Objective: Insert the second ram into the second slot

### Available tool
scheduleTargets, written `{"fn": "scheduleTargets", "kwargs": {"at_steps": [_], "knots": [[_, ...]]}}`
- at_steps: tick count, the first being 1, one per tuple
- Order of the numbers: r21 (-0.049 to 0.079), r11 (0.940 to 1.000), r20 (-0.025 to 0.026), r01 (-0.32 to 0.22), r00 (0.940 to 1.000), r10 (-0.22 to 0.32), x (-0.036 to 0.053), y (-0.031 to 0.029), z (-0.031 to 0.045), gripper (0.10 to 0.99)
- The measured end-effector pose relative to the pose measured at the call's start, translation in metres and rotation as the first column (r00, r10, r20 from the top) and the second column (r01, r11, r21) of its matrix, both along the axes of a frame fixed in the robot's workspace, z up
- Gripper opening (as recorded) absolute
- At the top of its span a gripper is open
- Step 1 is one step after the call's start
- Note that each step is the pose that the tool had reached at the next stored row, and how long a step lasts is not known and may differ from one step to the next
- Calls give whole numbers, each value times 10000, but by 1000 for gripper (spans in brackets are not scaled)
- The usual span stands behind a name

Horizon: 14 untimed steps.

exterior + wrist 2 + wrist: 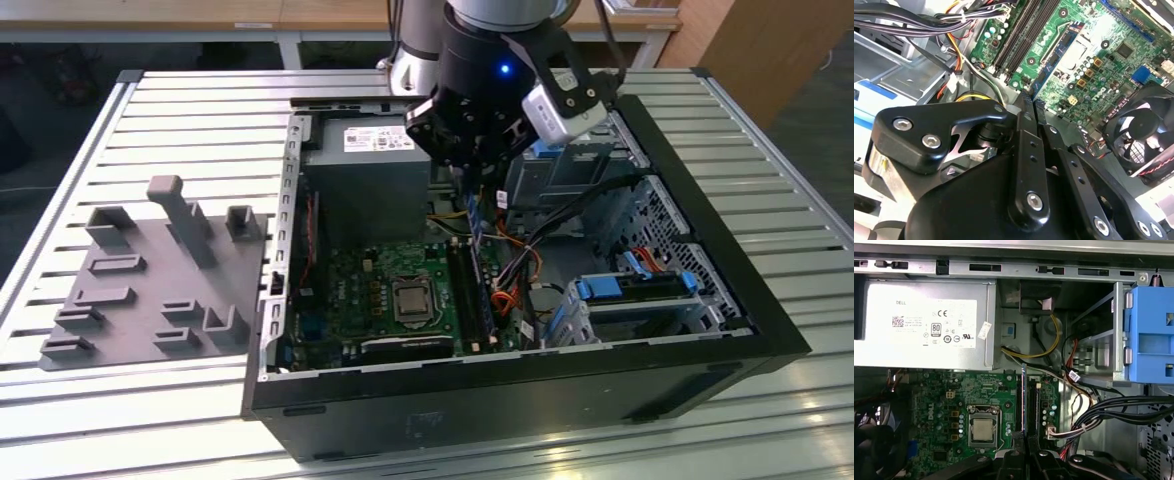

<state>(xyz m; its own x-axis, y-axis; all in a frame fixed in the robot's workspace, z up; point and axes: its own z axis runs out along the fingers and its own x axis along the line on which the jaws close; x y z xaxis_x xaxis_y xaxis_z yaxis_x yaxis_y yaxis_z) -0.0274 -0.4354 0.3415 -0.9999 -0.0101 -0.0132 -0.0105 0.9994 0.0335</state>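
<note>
- One arm reaches down into your open computer case (534, 390), which lies on the slatted bench (174, 120).
- Your claw (470, 195) is clamped on the second ram (473, 215). Its fingers (1014, 442) are pressed together on the thin blue stick.
- In the first wrist view you see the second ram (1024, 395) edge-on. It runs straight out from the claw (1024, 437) and lines up lengthwise with the memory slots (1036, 405).
- In the second wrist view the second ram (1051, 62) extends from the claw (1026, 102) over the green motherboard (1094, 45), near the dark slots (1019, 30).
- You cannot tell from these views whether the stick touches a slot or hangs just above it.
- The slots (463, 290) sit just beside the processor socket (407, 300), on its side toward the exterior view's right.
- The grey power supply (367, 170) fills the far end of the case, and the claw hangs just in front of it.
- A bright blue drive bracket (641, 285) sits at the case's side on the exterior view's right, well apart from the claw.
- A grey parts fixture (147, 290) lies on the bench to the exterior view's left of the case.
</note>
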Motion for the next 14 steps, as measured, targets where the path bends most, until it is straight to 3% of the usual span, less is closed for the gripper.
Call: {"fn": "scheduleTargets", "kwargs": {"at_steps": [14], "knots": [[0, 10000, -17, 0, 10000, 0, 0, 0, -104, 137]]}}
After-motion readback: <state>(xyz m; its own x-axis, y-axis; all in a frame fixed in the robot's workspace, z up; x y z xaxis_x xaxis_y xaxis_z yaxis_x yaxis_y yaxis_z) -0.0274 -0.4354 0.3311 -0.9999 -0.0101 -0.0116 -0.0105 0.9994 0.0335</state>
